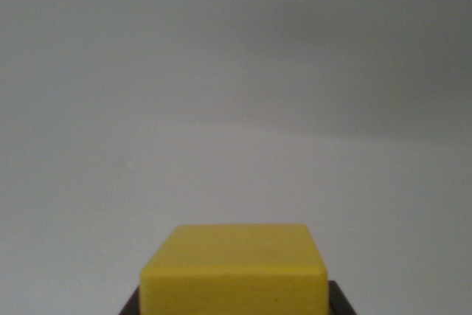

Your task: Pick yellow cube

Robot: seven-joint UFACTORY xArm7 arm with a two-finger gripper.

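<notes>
The yellow cube (234, 271) is sitting at the bottom centre of the wrist view, its top face and near face showing, both plain and unmarked. Dark tool (234, 302) parts are flanking the cube at the lower left and lower right corners, close against its sides; the tool appears to be clamping the yellow cube, though contact itself is cut off by the frame edge. A pale grey desk (236, 108) is filling the background. No writing is showing anywhere.
</notes>
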